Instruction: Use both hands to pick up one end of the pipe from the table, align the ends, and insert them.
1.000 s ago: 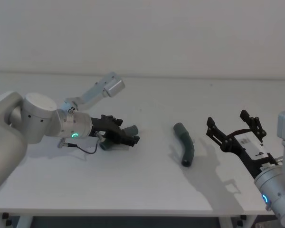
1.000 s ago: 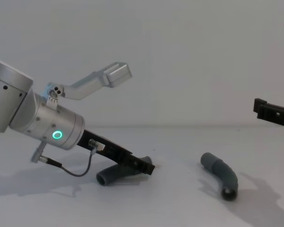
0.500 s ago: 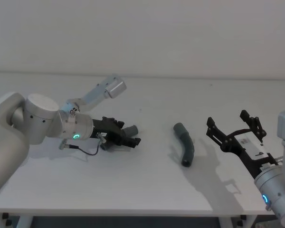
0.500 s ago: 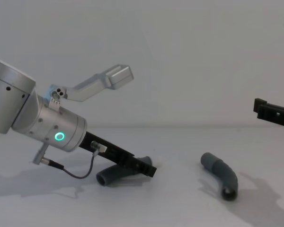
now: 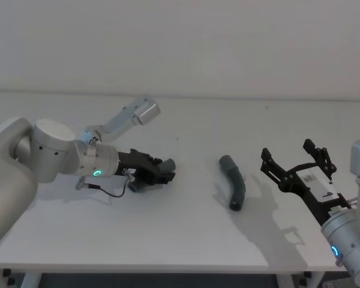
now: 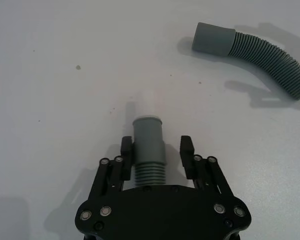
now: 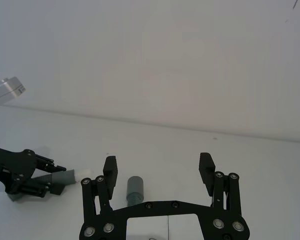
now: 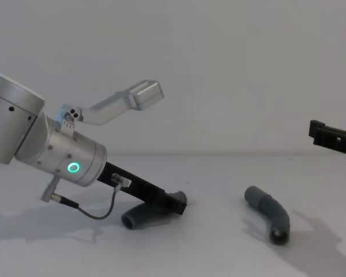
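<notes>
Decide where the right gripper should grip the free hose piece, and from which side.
Probably the ribbed stretch of the hose piece just behind its smooth cuff, the right gripper coming down from above, jaws across it. It lies flat on the table, sides exposed, and this leaves the cuff free for joining.

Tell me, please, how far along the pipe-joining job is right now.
Done: nothing joined yet. In hand: the left gripper is down over the plug-end piece, jaws open on either side, the piece lying on the table. Remaining: close and lift it, have the right gripper, open and apart from the socket piece, grasp that, then align and insert.
</notes>
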